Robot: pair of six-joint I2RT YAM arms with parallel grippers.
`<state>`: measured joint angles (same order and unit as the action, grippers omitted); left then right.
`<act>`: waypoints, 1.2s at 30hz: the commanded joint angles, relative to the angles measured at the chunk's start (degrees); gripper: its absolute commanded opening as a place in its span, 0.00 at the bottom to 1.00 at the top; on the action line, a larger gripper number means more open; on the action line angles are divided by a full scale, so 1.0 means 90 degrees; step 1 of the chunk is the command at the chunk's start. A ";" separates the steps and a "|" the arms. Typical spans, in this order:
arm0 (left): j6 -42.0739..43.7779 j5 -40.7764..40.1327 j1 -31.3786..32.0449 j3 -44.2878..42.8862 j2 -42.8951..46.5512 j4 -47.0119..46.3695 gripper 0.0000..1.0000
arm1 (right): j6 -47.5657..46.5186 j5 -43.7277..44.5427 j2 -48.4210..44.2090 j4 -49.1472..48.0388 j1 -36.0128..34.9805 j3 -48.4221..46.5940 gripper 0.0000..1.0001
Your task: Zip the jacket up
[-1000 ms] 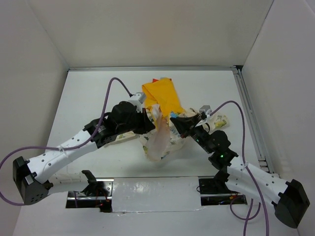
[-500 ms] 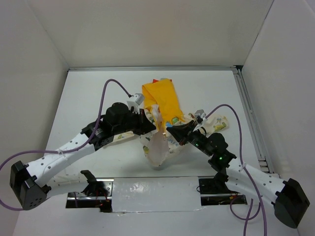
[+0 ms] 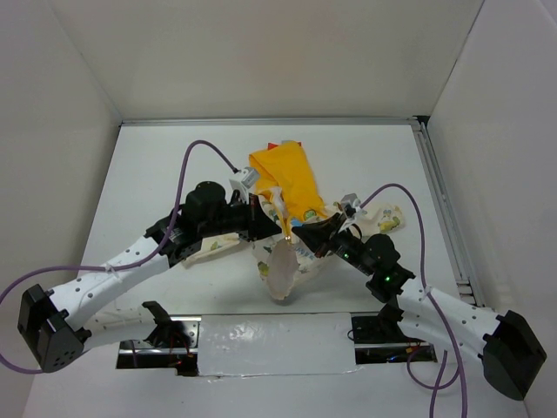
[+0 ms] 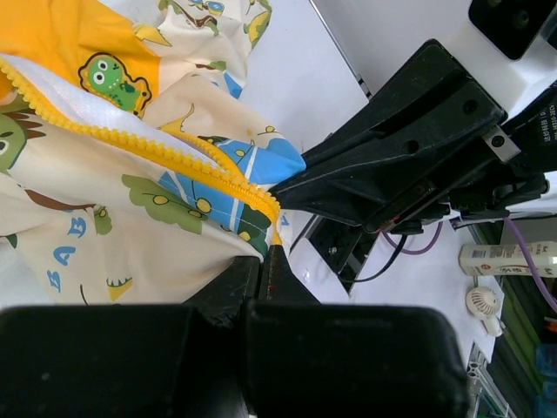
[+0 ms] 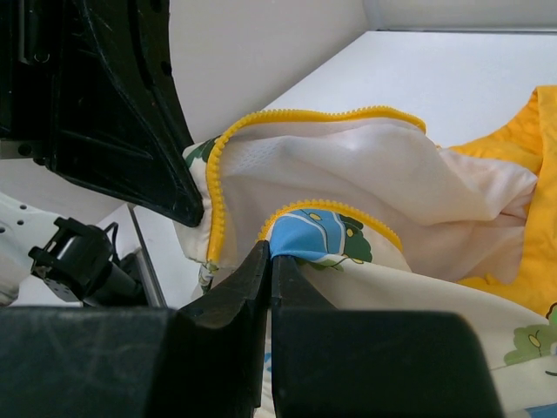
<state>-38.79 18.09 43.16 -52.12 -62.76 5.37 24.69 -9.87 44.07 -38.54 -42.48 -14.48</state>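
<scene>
The jacket [image 3: 287, 187] is cream with cartoon prints and a yellow-orange hood. It is bunched and held up off the table's middle, its lower part hanging down. My left gripper [image 3: 280, 228] is shut on the yellow zipper edge [image 4: 209, 161] of one front panel. My right gripper [image 3: 300, 232] is shut on the other panel's edge [image 5: 322, 222], on a blue print beside the zipper teeth. The two grippers sit almost tip to tip. In the left wrist view the jacket [image 4: 113, 174] fills the left and the right gripper's black fingers [image 4: 383, 165] show at right.
A sleeve [image 3: 387, 218] lies on the table behind the right arm. Purple cables [image 3: 196, 161] loop over both arms. White walls close in the table [image 3: 157, 165] on three sides, with a metal rail [image 3: 439, 192] along the right edge.
Both grippers have stayed shut on the jacket and drawn closer together. The left arm has shifted slightly left and the hanging fabric has dropped lower towards the near edge.
</scene>
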 commanded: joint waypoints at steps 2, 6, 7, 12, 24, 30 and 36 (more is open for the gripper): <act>0.0100 0.0081 -0.0020 0.0000 0.0069 -0.0547 0.00 | 0.0118 0.0139 -0.0073 -0.0600 0.0032 -0.0091 0.00; 0.0052 -0.0066 -0.0030 0.0000 0.0040 -0.0489 0.00 | 0.0118 0.0178 -0.0258 -0.0532 0.0032 -0.0080 0.00; 0.0052 -0.0066 -0.0039 -0.0010 0.0011 -0.0479 0.00 | 0.0109 0.0198 -0.0268 -0.0425 0.0032 -0.0129 0.00; 0.0032 -0.0154 -0.0039 -0.0117 -0.0135 -0.0363 0.00 | 0.0079 0.0100 -0.0229 -0.0337 0.0042 -0.0178 0.00; 0.0091 -0.0135 -0.0039 -0.0059 -0.0126 -0.0430 0.00 | 0.0147 0.0188 -0.0200 -0.0268 0.0032 -0.0256 0.00; 0.0110 0.0138 -0.0039 -0.0049 -0.0155 -0.0538 0.00 | 0.0226 0.0159 -0.0054 -0.0444 0.0032 -0.0256 0.00; 0.0081 0.0207 -0.0039 0.0019 -0.0126 -0.0538 0.00 | 0.0362 0.0510 -0.0229 -0.0561 0.0032 -0.0139 0.00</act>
<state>-39.00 17.58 42.83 -52.12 -64.36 4.58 26.87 -8.05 43.51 -38.61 -42.48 -14.57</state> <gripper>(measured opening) 0.039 0.055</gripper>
